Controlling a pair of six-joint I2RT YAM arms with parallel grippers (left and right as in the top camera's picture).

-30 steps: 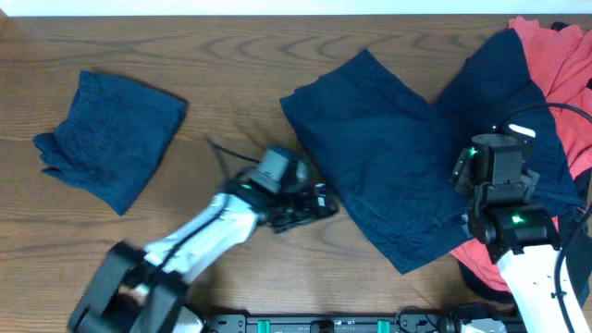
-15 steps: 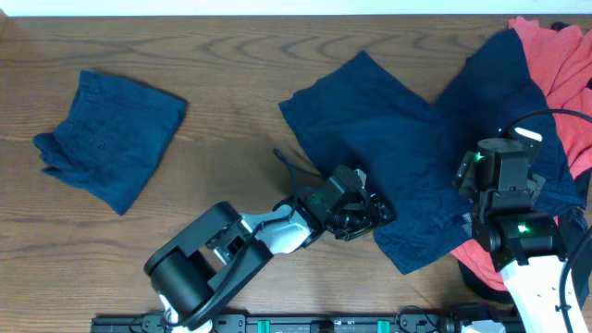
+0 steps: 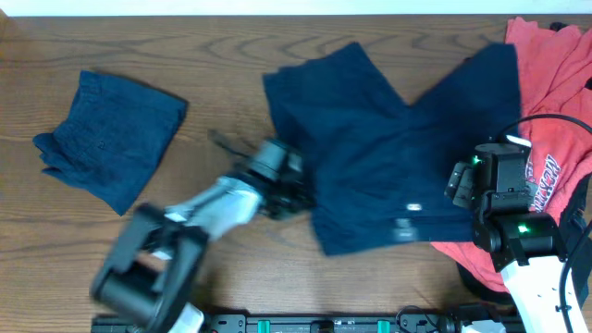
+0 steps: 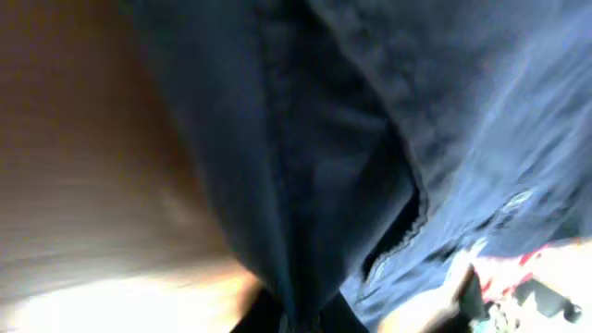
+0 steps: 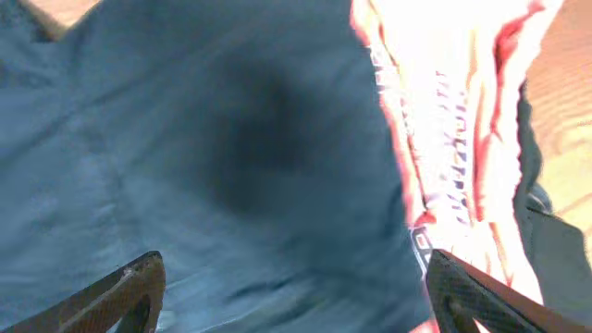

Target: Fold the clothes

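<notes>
Dark navy shorts (image 3: pixel 398 139) lie spread over the middle and right of the table. My left gripper (image 3: pixel 292 192) is shut on their left edge. In the left wrist view the navy fabric (image 4: pixel 305 166) bunches down into the shut left gripper (image 4: pixel 298 319). My right gripper (image 5: pixel 291 305) hovers open over the shorts (image 5: pixel 213 157), with nothing between its fingers (image 5: pixel 129 287). In the overhead view the right gripper (image 3: pixel 476 183) stands by the shorts' right side. A coral-red printed T-shirt (image 3: pixel 555 111) lies partly under the shorts at the right.
A second pair of navy shorts (image 3: pixel 111 139) lies folded at the far left. The red T-shirt (image 5: pixel 444 139) reaches the table's right edge. Bare wood (image 3: pixel 231 74) shows between the two pairs of shorts.
My left gripper has shut on the shorts' edge and pulled left. The shorts slid left with it and uncovered more of the red T-shirt. The right arm has barely moved.
</notes>
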